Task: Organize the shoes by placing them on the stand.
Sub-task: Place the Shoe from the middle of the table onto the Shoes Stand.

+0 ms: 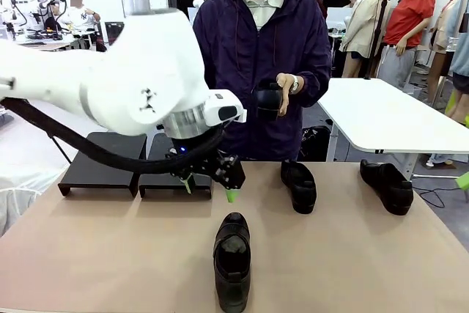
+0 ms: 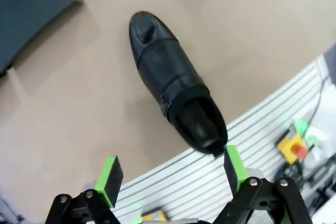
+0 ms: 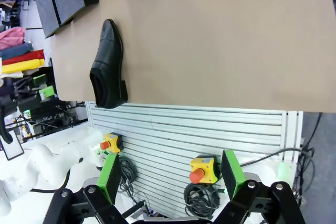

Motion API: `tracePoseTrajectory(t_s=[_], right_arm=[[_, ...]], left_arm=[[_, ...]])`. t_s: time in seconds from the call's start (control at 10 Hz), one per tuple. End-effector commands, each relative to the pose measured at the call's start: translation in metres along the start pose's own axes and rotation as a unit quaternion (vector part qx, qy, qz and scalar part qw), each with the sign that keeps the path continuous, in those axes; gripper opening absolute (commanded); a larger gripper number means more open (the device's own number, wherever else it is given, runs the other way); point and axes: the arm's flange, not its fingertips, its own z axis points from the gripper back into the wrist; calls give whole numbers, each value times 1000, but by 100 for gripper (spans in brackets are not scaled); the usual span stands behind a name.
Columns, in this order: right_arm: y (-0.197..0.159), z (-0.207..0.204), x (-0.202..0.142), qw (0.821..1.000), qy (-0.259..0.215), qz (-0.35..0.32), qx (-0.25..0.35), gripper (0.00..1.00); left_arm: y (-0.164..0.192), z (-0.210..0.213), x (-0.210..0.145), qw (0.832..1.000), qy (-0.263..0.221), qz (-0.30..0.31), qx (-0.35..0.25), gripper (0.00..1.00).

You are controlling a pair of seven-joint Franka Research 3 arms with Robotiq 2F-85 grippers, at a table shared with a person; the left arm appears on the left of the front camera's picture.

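Just beyond left jaws: shoe (image 2: 173, 98)

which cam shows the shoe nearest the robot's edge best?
Left wrist view: the near shoe sits large, whole, seen from above. Front view: near shoe heel-first, foreshortened. Right wrist view: near shoe small, distant.
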Motion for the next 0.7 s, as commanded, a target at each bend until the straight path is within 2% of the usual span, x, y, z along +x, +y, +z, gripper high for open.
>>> tracePoseTrajectory(t_s=[0.0, 0.2, 0.3, 0.4, 0.5, 0.6], right_arm=[[0, 2, 0, 1000, -1, 11, 11, 100], [0, 2, 0, 1000, -1, 11, 11, 100], [0, 2, 0, 1000, -1, 11, 11, 100], [0, 2, 0, 1000, -1, 11, 11, 100], [0, 2, 0, 1000, -1, 11, 11, 100], [0, 2, 0, 1000, -1, 11, 11, 100]], left_arm=[[-3, -19, 5, 999, 2, 41, 5, 100], [-6, -51, -9, 996, 61, 61, -9, 100], [-4, -64, -18, 993, 83, 86, 15, 100], [-3, -70, -21, 988, 80, 125, 36, 100], [-1, -60, -8, 996, 60, 62, 1, 100], [-1, -60, -8, 996, 60, 62, 1, 100]])
